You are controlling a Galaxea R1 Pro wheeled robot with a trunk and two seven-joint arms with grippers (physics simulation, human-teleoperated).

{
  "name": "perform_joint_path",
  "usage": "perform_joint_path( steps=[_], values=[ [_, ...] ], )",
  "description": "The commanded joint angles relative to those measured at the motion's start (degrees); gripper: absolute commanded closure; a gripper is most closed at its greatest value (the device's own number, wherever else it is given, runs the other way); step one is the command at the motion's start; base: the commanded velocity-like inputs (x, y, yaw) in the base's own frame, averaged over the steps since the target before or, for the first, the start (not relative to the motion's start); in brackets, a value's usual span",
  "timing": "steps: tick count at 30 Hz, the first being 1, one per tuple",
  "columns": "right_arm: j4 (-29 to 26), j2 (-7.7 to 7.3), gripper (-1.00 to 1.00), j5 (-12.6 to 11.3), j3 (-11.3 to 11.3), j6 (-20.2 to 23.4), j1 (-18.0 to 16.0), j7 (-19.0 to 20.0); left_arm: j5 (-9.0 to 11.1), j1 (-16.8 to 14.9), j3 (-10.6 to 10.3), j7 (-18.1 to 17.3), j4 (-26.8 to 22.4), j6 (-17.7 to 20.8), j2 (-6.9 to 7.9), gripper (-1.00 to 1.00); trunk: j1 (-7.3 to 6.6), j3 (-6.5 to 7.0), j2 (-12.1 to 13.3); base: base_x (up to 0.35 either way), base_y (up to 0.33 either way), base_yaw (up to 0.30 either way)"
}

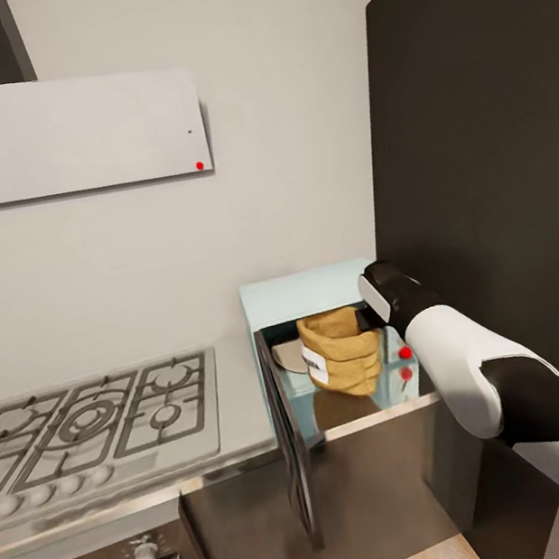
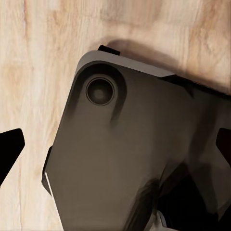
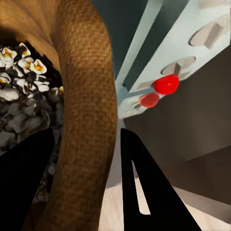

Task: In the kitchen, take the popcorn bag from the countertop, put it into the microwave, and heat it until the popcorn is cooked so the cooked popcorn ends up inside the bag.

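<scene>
Popcorn bag [image 1: 341, 351] is in front of your open microwave [image 1: 318, 291], rim pinched in your right claw [image 3: 96, 163]; the wrist view reveals popcorn [image 3: 21, 77] inside.

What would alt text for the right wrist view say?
The popcorn bag's rolled brown rim sits between the right gripper's dark fingers, with popcorn inside. Beyond is the pale blue microwave panel with two red dots.
</scene>
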Motion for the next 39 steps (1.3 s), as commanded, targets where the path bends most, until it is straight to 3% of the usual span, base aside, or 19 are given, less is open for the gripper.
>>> perform_joint_path(
  steps=[1,9,15,22,39],
  values=[
    [-0.1,0.09,1.00,0.1,-0.4,0.1,0.0,-0.2,0.2,0.0,0.1,0.1,-0.1,-0.1,-0.02,-1.00,0.02,-0.07,0.0,0.196,0.000,0.000],
    [0.1,0.31,1.00,-0.1,-0.5,0.1,0.0,-0.2,0.2,0.0,0.1,0.1,-0.1,-0.1,-0.04,-1.00,0.02,-0.07,0.0,0.184,0.000,0.000],
    [0.1,2.47,1.00,-0.2,-0.6,0.1,0.0,-0.2,0.2,0.0,0.1,0.2,-0.1,-0.1,-0.10,-1.00,0.02,-0.07,0.0,0.035,0.006,0.000],
    [0.1,2.47,1.00,-0.1,-0.6,0.1,0.0,-0.2,0.3,0.0,0.1,0.2,-0.1,-0.1,-0.11,-1.00,0.02,-0.07,0.0,0.058,0.219,0.000],
    [0.0,2.05,1.00,1.0,-0.6,0.1,0.0,-0.8,0.2,0.0,0.1,0.1,-0.1,-0.1,-0.03,-1.00,0.02,-0.07,0.0,0.026,0.004,0.000]
  ],
)
